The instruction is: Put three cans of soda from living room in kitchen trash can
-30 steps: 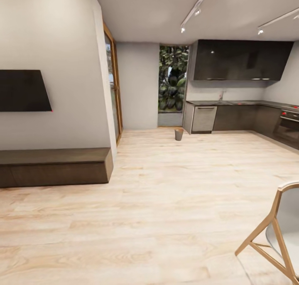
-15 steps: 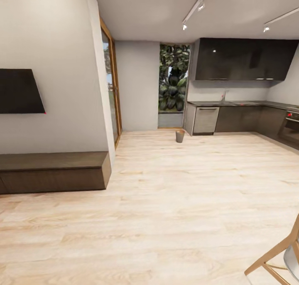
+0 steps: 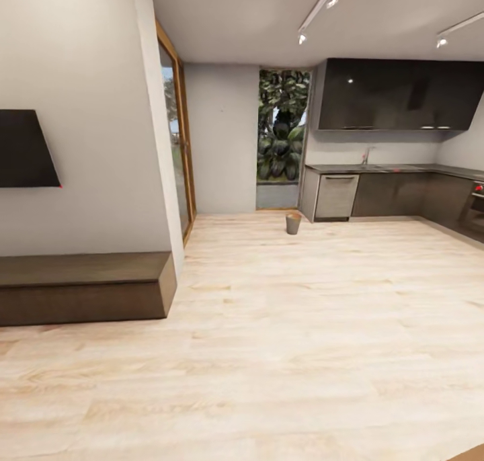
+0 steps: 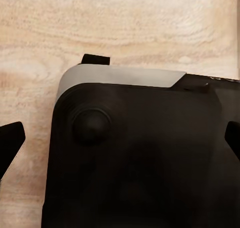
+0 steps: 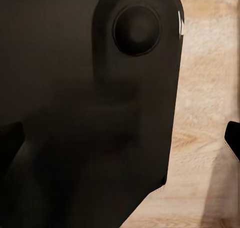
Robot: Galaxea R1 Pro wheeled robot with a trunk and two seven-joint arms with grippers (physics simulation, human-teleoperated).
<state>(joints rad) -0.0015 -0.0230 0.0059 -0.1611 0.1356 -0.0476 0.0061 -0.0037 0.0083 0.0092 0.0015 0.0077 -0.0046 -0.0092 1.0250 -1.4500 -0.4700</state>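
Far across the pale wood floor (image 3: 323,326), the tash can (image 3: 293,224) stands upright by itself, just in front of the near end of the dark kitchen cabinets (image 3: 393,193). It is small and grey, and it sits a little to the right of the middle of the head view. A tall window with green leaves (image 3: 281,135) is behind it, and a wood-framed glass door (image 3: 176,138) is off to its left.

On the near left there is a long, low dark bench (image 3: 81,287) under a black screen (image 3: 25,149) on the wall.

Each wrist view looks down at the floor past a big black part of the robot's own body (image 4: 135,158) — black tips show at the edges. I cannot tell if either end effector is open or closed, and I cannot see any soda can in them.

The can lies straight ahead and well apart from the robot, so I think the next move is just more driving forward — a long way. It is too far to say which arm is nearer. The bin's open top faces up, so a drop from above should work.
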